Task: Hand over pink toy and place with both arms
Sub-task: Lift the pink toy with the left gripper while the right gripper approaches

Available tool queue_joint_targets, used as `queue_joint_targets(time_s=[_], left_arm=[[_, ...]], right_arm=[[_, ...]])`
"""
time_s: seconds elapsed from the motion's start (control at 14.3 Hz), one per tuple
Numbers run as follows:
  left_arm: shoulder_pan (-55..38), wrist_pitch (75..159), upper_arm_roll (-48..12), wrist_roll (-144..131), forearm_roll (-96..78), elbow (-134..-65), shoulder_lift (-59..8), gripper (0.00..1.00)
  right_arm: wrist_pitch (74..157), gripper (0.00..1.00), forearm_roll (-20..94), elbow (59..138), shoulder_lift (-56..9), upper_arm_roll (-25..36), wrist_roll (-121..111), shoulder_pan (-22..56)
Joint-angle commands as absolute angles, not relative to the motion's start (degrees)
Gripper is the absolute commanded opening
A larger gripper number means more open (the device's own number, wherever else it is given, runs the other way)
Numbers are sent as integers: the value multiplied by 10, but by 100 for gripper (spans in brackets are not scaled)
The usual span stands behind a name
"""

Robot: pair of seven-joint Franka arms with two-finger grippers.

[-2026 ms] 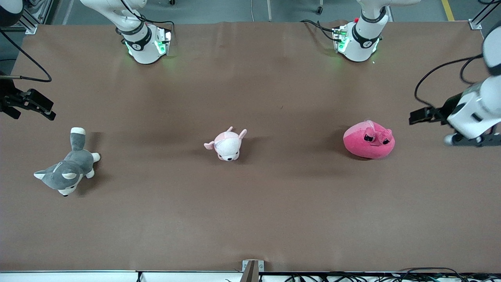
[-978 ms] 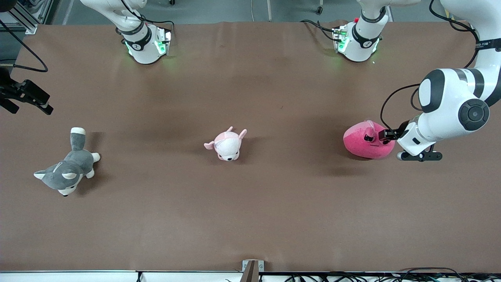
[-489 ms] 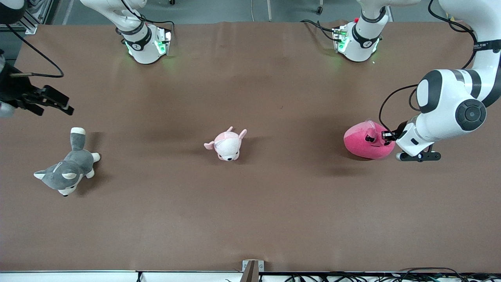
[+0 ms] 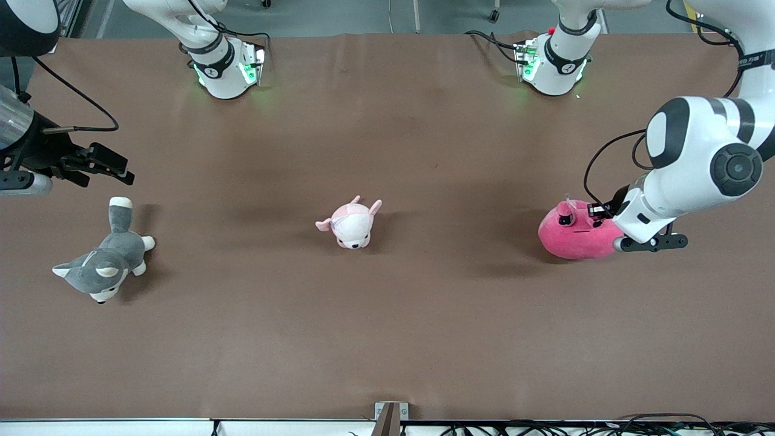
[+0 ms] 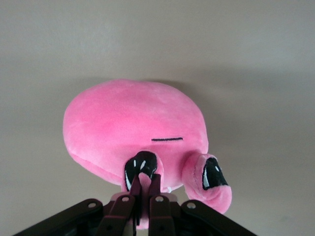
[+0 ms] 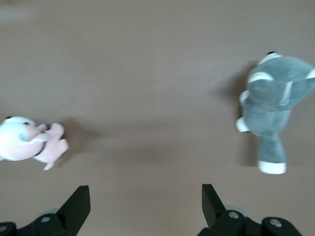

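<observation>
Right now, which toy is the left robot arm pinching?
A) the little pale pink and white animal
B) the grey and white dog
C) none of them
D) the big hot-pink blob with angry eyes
D: in the left wrist view the left end effector has its fingers pinched shut on a nub by the eye of the pink toy; the right end effector hangs open over bare table.

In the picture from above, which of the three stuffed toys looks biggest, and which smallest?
1. The grey-and-white dog plush, stretched out with its tail up, covers the most table.
2. The pink toy, rounder and bulkier, looks close to the dog; the left gripper hides part of it, so this ranking is unsure.
3. The pale pink-and-white plush is clearly smallest.
</observation>
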State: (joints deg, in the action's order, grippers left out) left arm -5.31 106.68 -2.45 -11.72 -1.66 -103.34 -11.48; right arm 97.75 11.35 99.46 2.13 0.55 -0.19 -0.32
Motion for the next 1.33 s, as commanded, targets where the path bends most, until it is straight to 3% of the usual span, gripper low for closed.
queue_joint_targets(time_s=[0.0,0.28,0.49,0.77,1.26], left_arm=[[-57,1006,-68,-191,-30,-956,-111,0],[-62,991,-133,-298,-75,-873,-118,0],[-90,994,-186,-413,-95,-836,-120,0],[-190,1018,-193,-538,-98,-760,-167,0],[-314,1209,-186,-649,-93,-758,-232,0]], right_arm=[[948,96,234,988,12,7,-4,-7],[955,76,308,978,-17,6,-5,-1],[951,75,412,966,-52,6,-2,-1],[958,69,420,939,-62,7,4,62],[959,68,421,909,-79,6,83,107]])
